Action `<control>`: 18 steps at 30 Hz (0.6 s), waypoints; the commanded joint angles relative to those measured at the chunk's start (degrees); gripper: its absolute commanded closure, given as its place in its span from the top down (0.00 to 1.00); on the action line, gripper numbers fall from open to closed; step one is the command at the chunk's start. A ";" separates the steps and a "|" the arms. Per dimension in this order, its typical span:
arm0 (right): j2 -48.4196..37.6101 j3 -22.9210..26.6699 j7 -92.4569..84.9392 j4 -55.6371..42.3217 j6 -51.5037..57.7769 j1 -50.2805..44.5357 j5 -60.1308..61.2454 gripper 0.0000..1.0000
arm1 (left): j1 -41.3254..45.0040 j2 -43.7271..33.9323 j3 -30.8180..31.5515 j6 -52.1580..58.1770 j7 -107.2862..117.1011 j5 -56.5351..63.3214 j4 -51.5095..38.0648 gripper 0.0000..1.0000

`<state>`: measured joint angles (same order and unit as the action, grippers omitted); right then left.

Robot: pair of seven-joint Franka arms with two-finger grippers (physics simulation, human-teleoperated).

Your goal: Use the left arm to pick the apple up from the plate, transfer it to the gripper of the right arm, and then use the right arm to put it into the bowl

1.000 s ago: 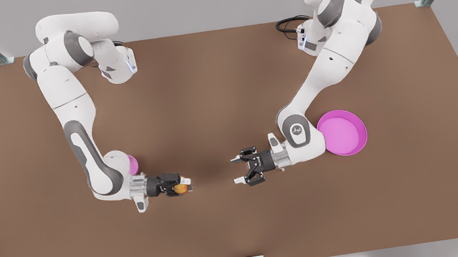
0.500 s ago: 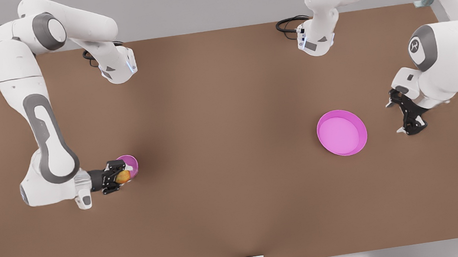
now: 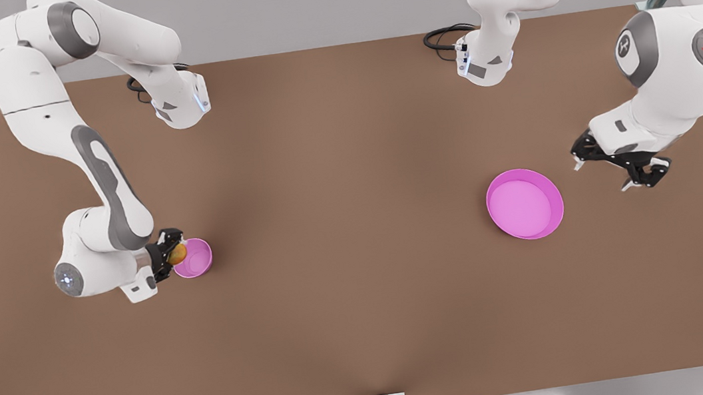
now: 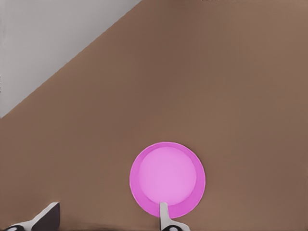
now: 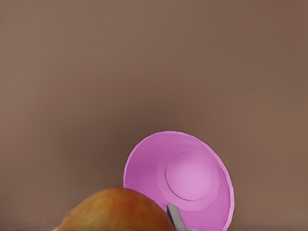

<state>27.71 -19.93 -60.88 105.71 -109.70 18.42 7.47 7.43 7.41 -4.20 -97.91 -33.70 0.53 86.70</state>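
The apple sits pinched between the jaws of the right gripper, at the bowl's nine-o'clock rim in the front view, just over the edge and not inside. In the right wrist view the apple bulks close to the camera with the bowl just beyond it, and a slim grey fingertip shows between them. The plate lies well apart across the brown table, at the bowl's three o'clock. The left gripper hangs at the plate's two o'clock, near it but not touching, jaws spread wide and holding nothing. In the left wrist view the plate lies below, and two pale fingertips stand far apart.
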 commanded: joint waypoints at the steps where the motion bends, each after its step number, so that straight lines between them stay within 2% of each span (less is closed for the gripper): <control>1: 0.32 -0.02 -1.78 0.99 -5.88 -0.13 -1.67 0.62 | -0.05 -0.03 -0.02 0.88 39.15 0.00 0.05 1.00; 9: 2.70 -0.11 -1.70 1.69 -9.48 -0.13 -1.58 0.63 | -0.14 -0.03 -0.02 0.88 39.24 0.00 0.05 1.00; 10: 2.70 -0.11 -1.78 1.69 -9.39 -0.13 -1.58 0.67 | -0.14 -0.03 -0.02 0.88 39.24 0.00 0.05 1.00; 11: 2.70 -0.11 -1.78 1.69 -9.48 -0.13 -1.58 1.00 | -0.14 0.06 -0.02 0.88 39.24 0.00 0.05 1.00; 18: 2.52 -0.20 -1.35 0.11 -8.60 -0.13 -1.58 1.00 | -0.14 -0.03 -0.02 0.88 39.15 0.00 -0.04 1.00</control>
<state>30.34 -20.07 -61.97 105.74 -118.40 18.26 5.84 7.30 7.44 -4.21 -97.09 -8.94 0.49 86.69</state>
